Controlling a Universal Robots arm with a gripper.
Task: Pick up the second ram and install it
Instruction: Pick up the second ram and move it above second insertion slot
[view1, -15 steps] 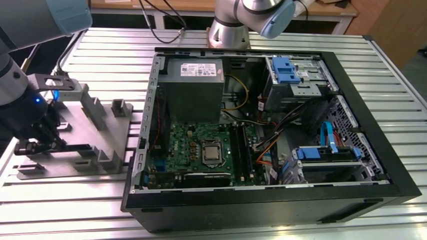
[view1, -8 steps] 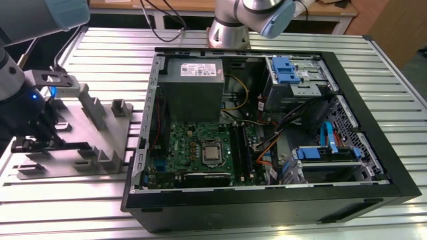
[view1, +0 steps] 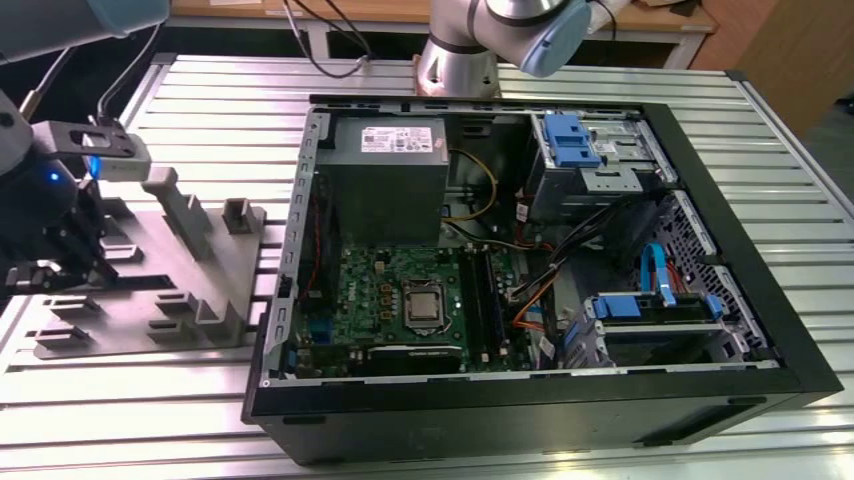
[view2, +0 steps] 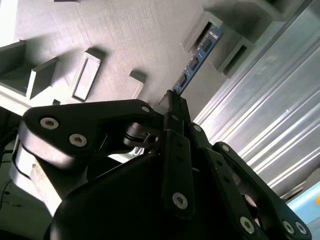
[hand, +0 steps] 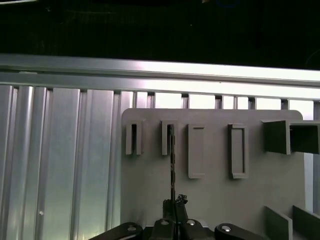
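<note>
Clamping on the near end of the second ram (view2: 197, 57), the pincer (view2: 171, 102) has its fingers drawn together on the thin dark board in both wrist views. The board stands on edge over the grey fixture plate (hand: 210, 200), and its far end reaches into the slot between two raised blocks (view2: 227, 37). Whether that end rests in the slot or has risen clear of it cannot be told.

Risks, as judged:
- The grip takes one end only, so the long free part could tip or twist in the fingers.
- If the board is drawn out at any slant, its far end could catch on the block walls and be levered in the grip.
- The memory slots (view1: 483, 300) lie deep inside the open computer case (view1: 787, 340), well apart from the fixture. A low pass over the case rim could strike the board.
- Orange and black cables (view1: 534, 290) hang just beside the slots and could foul the board or the fingers.
- A board seated askew would load the motherboard (view1: 387, 290) unevenly.

Surface: the table (view1: 400, 75) is ribbed aluminium with long grooves, bright and reflective. The fixture plate is matte grey and lies flat upon it, at the exterior view's left of the case.

Room: the arm's base (view1: 461, 60) stands at the far edge of the table. Behind it are wooden furniture and dark floor.
</note>
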